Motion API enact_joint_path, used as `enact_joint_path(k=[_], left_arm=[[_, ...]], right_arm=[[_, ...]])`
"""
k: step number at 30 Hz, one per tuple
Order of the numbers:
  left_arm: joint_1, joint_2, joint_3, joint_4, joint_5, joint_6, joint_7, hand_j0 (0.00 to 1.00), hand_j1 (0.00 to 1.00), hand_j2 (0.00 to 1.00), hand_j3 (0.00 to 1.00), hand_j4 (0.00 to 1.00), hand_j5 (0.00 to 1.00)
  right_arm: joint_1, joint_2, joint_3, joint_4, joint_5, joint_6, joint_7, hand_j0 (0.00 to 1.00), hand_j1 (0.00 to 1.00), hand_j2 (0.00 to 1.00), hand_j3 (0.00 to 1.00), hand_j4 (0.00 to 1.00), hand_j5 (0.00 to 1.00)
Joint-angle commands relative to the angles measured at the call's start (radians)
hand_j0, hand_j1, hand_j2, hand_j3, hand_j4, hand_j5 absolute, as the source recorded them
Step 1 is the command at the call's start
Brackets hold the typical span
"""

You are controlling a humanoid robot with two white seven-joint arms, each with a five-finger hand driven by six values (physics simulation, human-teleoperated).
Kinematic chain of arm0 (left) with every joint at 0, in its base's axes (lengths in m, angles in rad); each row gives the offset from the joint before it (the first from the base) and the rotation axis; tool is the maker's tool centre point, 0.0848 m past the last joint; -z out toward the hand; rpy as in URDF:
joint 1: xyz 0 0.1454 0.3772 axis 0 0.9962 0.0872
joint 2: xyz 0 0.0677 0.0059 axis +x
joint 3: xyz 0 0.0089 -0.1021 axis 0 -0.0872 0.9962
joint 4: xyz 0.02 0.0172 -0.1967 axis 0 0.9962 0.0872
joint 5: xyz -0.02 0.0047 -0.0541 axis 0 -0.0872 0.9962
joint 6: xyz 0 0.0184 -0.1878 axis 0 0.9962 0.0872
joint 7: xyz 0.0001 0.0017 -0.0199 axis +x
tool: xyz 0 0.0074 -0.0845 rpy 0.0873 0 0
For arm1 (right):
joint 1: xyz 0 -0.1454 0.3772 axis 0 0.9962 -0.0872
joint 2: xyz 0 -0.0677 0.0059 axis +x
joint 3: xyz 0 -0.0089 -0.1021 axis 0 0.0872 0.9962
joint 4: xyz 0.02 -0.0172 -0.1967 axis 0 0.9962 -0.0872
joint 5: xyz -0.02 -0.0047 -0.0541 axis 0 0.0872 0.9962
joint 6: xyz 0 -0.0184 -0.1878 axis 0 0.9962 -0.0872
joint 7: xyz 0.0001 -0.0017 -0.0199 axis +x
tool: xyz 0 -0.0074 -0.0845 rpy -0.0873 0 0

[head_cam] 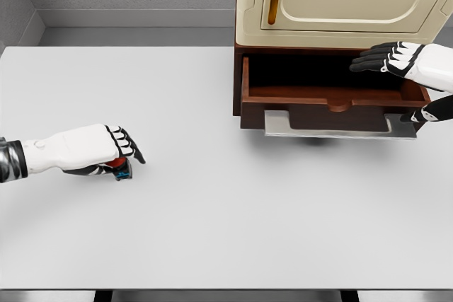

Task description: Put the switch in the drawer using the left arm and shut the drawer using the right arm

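Left robot hand [106, 148] curled around small red-blue switch [120, 168]; right robot hand [396, 58] spread over open wooden drawer [333, 97].

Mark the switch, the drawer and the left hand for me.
switch [121, 169], head view: red and blue bit showing under the fingers.
drawer [333, 97], head view: front wall's top edge.
left hand [92, 148], head view: back of the hand.

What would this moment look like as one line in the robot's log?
left hand: shut on switch, on table | drawer: open | right hand: open, above drawer
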Motion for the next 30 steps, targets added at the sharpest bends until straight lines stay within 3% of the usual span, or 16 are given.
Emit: enact_joint_path(k=[1, 3, 6, 30], left_arm=[[0.000, 0.001, 0.000, 0.000, 0.006, 0.001, 0.000, 0.60, 0.60, 0.60, 0.60, 0.60, 0.60], [0.000, 0.001, 0.000, 0.000, 0.006, 0.001, 0.000, 0.52, 0.52, 0.52, 0.52, 0.52, 0.52], [0.000, 0.001, 0.000, 0.001, 0.006, 0.001, 0.000, 0.51, 0.51, 0.51, 0.51, 0.51, 0.51], [-0.043, 0.001, 0.002, 0.003, 0.038, 0.001, 0.002, 0.51, 0.51, 0.51, 0.51, 0.51, 0.51]], right_arm=[[0.000, 0.000, -0.004, -0.003, -0.008, 0.001, 0.000, 1.00, 1.00, 1.00, 1.00, 1.00, 1.00], [0.001, 0.004, -0.009, -0.003, -0.008, 0.001, -0.002, 1.00, 1.00, 1.00, 1.00, 1.00, 1.00], [0.003, 0.003, -0.009, -0.003, -0.008, 0.001, -0.002, 1.00, 1.00, 1.00, 1.00, 1.00, 1.00], [0.008, 0.000, -0.009, -0.005, -0.007, 0.001, 0.000, 1.00, 1.00, 1.00, 1.00, 1.00, 1.00]])
